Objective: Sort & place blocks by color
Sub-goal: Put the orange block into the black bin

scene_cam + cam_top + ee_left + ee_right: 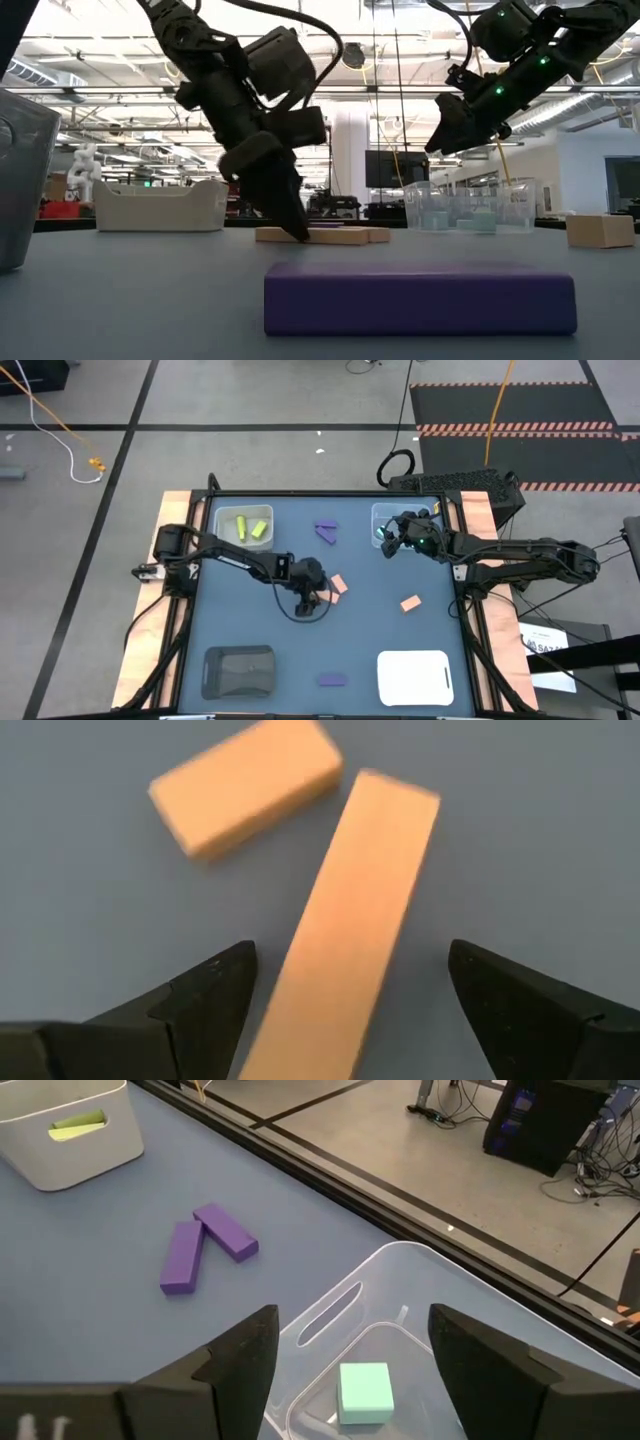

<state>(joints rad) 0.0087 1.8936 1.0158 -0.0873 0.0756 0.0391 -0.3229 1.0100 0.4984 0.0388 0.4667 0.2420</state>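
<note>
At frame centre the left gripper [318, 600] is held low over the worktop [380, 575], its fingers spread wide around a salmon bar [345, 930], with a second salmon block [245, 785] just beside. At upper right the right gripper [388, 543] is poised open above the clear tray [400, 1295], where a mint cube [364, 1390] is seen. Two purple bars [205, 1245] lie touching nearby; yellow-green blocks [250, 528] are parked in the white bin [222, 512].
</note>
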